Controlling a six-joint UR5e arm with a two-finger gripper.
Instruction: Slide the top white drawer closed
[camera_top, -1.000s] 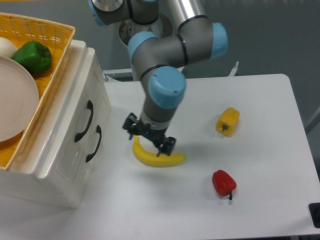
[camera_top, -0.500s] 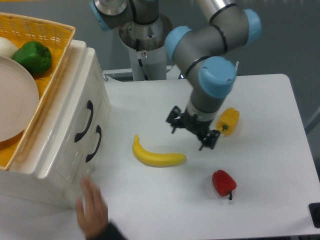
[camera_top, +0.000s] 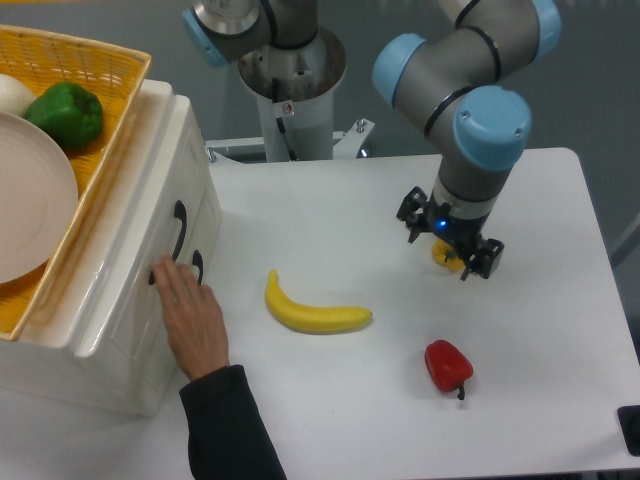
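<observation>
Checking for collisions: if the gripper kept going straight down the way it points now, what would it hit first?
Most likely the table in front of the yellow pepper, which sits partly hidden behind the gripper. The single view leaves depth unclear, so it could instead land on the pepper.

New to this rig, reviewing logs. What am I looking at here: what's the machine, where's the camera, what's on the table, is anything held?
One fixed camera looks down at a white table. The grey and blue machine is a robot arm; its gripper hangs over the table in front of a yellow bell pepper, fingers apart, holding nothing. On the table lie a banana and a red bell pepper. At left stands a white drawer unit; a person's hand rests on its front by the top white drawer. A yellow wicker basket on top holds a plate and a green pepper.
</observation>
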